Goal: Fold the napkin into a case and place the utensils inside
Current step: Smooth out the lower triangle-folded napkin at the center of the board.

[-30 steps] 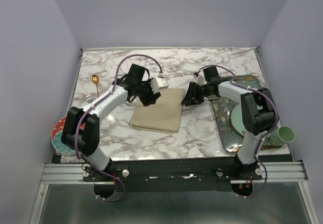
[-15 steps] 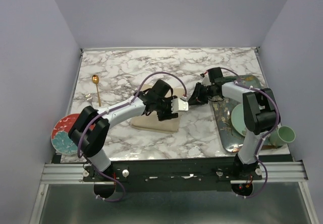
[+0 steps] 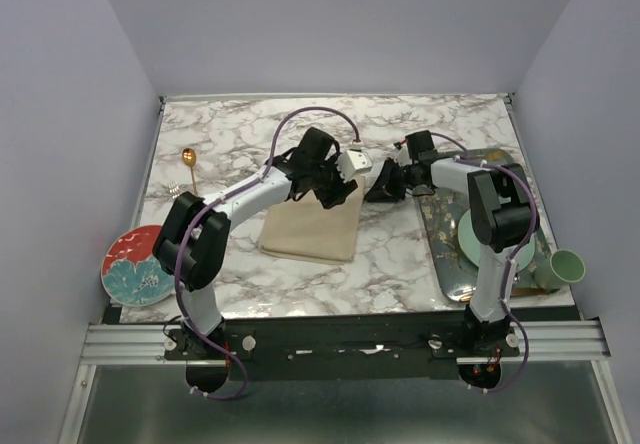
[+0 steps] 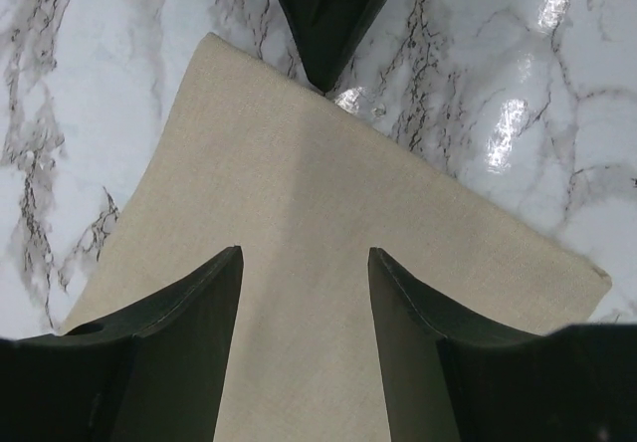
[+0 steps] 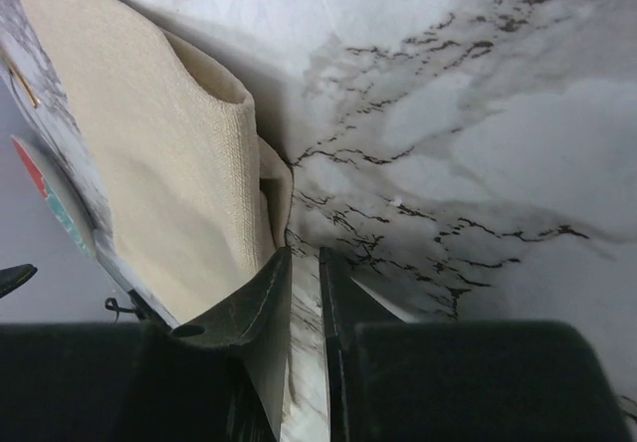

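The beige napkin [image 3: 312,226] lies folded into a flat oblong in the middle of the table. My left gripper [image 3: 334,192] hovers over its far end. In the left wrist view that gripper [image 4: 304,253] is open, with only the napkin [image 4: 299,193] under the gap. My right gripper [image 3: 379,191] sits low at the napkin's far right corner. Its jaws [image 5: 304,251] stand a narrow slit apart with bare marble between them, and the napkin's layered edge [image 5: 224,153] lies just beside the left fingertip. The gold spoon [image 3: 188,160] and fork [image 3: 177,190] lie at the far left.
A red and teal plate [image 3: 135,266] sits at the near left edge. On the right, a patterned tray [image 3: 448,264] carries a pale green plate [image 3: 487,244]. A green cup [image 3: 565,267] stands beside the tray. My right fingertip [image 4: 328,24] shows at the napkin's edge.
My left gripper swung right across the napkin, then drew back toward its far end. My right gripper's jaws narrowed as it moved down to the napkin's far right corner.
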You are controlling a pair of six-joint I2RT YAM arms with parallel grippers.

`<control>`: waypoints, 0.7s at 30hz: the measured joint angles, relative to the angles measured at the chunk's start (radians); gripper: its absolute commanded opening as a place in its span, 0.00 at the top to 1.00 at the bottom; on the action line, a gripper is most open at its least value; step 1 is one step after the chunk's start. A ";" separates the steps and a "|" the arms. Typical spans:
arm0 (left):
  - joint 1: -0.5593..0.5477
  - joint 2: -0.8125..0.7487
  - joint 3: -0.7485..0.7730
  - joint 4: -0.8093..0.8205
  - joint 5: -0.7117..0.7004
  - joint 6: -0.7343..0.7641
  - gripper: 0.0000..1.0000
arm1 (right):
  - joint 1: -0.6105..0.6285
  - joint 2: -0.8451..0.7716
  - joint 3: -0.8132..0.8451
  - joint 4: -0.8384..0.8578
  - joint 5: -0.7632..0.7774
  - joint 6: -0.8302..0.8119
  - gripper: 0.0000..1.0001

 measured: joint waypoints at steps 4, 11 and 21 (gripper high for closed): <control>0.019 0.027 0.029 -0.001 -0.013 -0.060 0.39 | 0.000 0.015 0.012 0.019 -0.011 0.018 0.73; 0.240 0.088 0.079 -0.001 -0.019 -0.232 0.39 | 0.002 0.035 0.027 0.042 -0.032 0.042 0.71; 0.440 0.181 0.162 -0.036 -0.050 -0.354 0.39 | 0.008 0.055 0.040 0.058 -0.043 0.069 0.82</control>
